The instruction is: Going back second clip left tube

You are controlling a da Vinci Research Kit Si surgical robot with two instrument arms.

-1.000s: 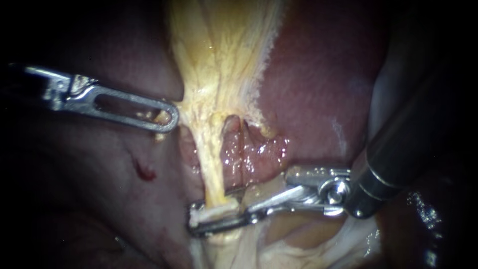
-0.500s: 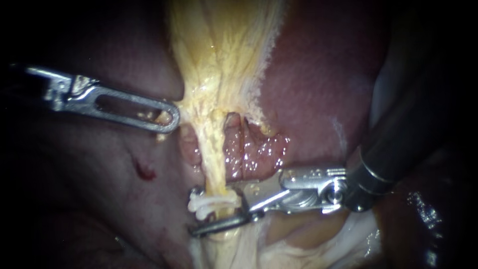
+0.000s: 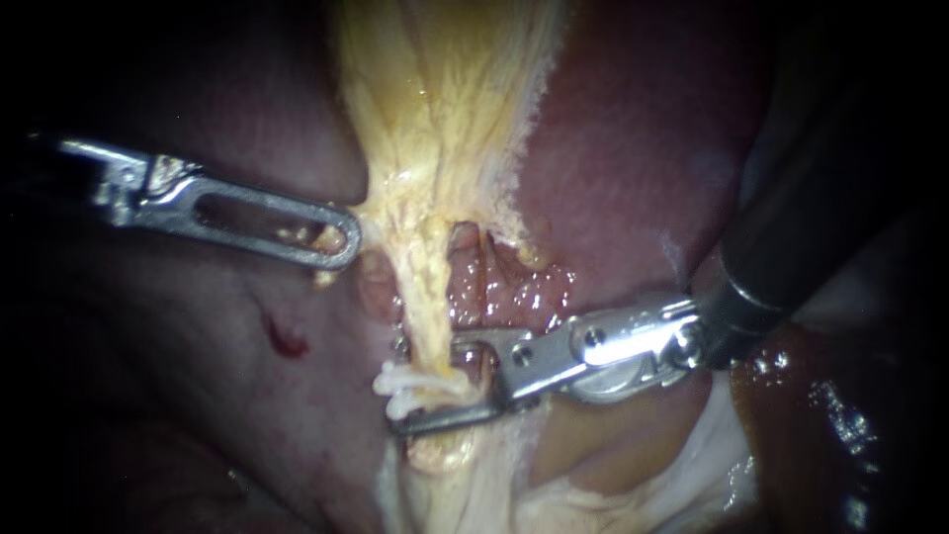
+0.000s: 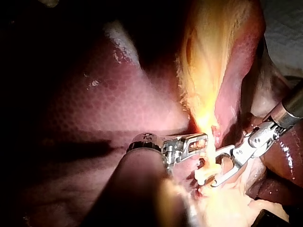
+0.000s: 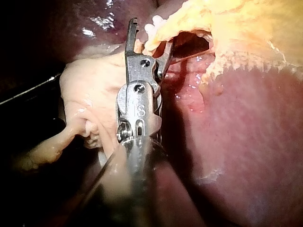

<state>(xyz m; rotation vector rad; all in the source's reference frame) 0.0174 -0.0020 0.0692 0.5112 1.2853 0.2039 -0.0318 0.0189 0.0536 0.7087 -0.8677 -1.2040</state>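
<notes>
Clip (image 3: 417, 389) on left tube (image 3: 425, 297), betw open jaws of R instrument (image 3: 429, 387)

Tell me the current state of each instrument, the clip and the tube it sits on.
left instrument: pincer shut on the edge of the yellow tissue.
right instrument: pincer open, straddling the left tube.
clip: closed across the left tube, lying inside the open pincer.
left tube: stretched straight, clipped.
</notes>
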